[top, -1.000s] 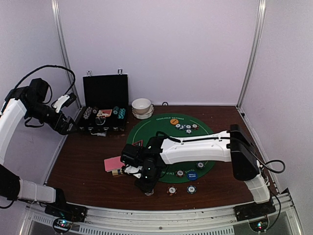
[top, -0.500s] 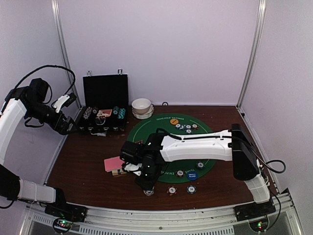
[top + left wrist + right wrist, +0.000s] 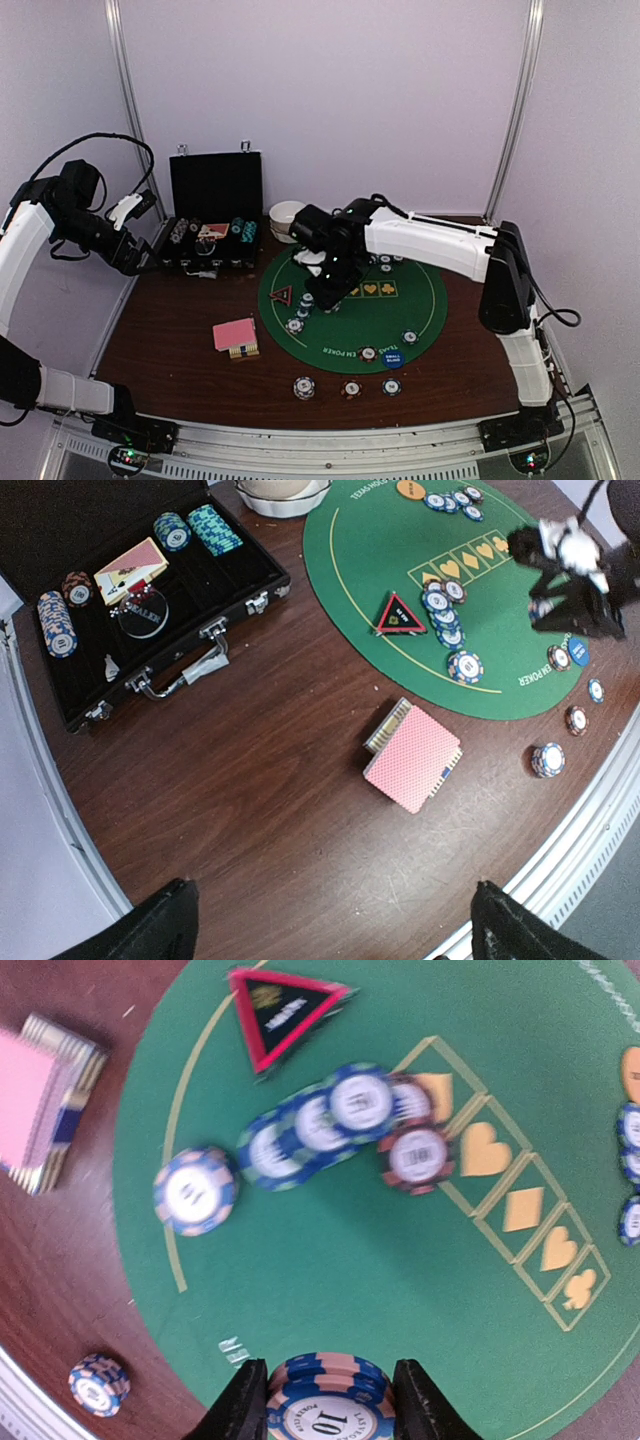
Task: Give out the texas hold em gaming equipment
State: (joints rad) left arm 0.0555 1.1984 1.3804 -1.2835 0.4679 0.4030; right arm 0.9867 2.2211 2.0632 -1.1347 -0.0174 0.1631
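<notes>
My right gripper (image 3: 322, 298) hovers over the green poker mat (image 3: 400, 310), shut on a stack of blue-and-pink "10" chips (image 3: 330, 1405). Below it, in the right wrist view, lie a spilled row of chips (image 3: 330, 1120), a single chip stack (image 3: 195, 1190) and the red-triangle token (image 3: 285, 1010). The pink-backed cards (image 3: 236, 337) lie on the wood left of the mat. The blue disc (image 3: 392, 360) sits at the mat's front edge. Three chip stacks (image 3: 304, 387) stand near the table's front edge. My left gripper (image 3: 138, 257) is open and empty, high at the far left; its view shows the cards (image 3: 412, 758).
An open black case (image 3: 213, 215) with chips and cards stands at the back left. White bowls (image 3: 285, 213) sit behind the mat, partly hidden by the right arm. An orange disc (image 3: 410, 488) and several chips lie at the mat's far edge.
My right gripper has moved from the table's front edge back over the mat's left part, leaving a chip stack at the front. The left arm has not moved.
</notes>
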